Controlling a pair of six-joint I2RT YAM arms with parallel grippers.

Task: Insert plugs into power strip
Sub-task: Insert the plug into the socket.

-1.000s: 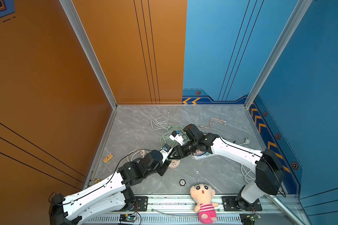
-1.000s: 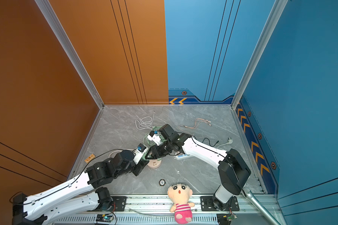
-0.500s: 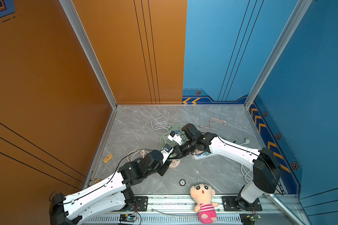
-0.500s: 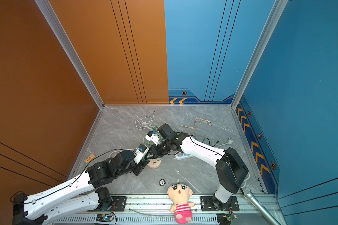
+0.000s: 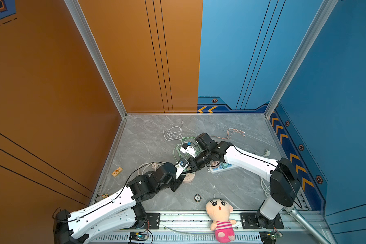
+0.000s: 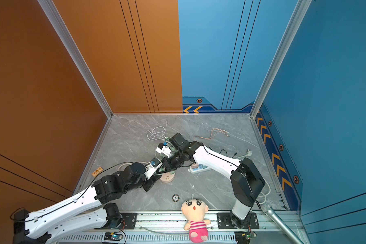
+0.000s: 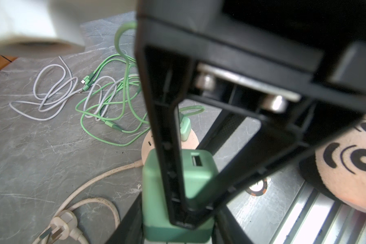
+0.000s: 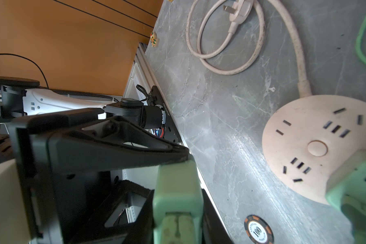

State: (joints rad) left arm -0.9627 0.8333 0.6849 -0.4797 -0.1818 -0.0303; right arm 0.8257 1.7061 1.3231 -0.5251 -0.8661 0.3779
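A green cube plug (image 7: pixel 199 173) (image 8: pixel 178 186) hangs just above the round pinkish power strip (image 5: pixel 188 179) (image 6: pixel 167 178) (image 8: pixel 300 145). My left gripper (image 7: pixel 178 232) (image 5: pixel 183 172) is shut on it from the sides. The right gripper (image 8: pixel 178 213) (image 5: pixel 190 167) is shut on the same plug, its black finger crossing the plug's face in the left wrist view. Folded prongs show on the plug's near end in the right wrist view. A second green plug (image 7: pixel 185 126) (image 8: pixel 355 190) sits in the round strip with its cable attached.
A white rectangular power strip (image 5: pixel 215 170) lies under the right arm with teal plugs in it. Tangled green and white cables (image 7: pixel 97 95) lie behind. The round strip's white cord and plug (image 7: pixel 61 228), a poker chip (image 5: pixel 197 198) and a plush doll (image 5: pixel 220 219) lie nearby.
The right gripper has edged toward the left gripper and closed on the green plug held there. The left arm has stayed still.
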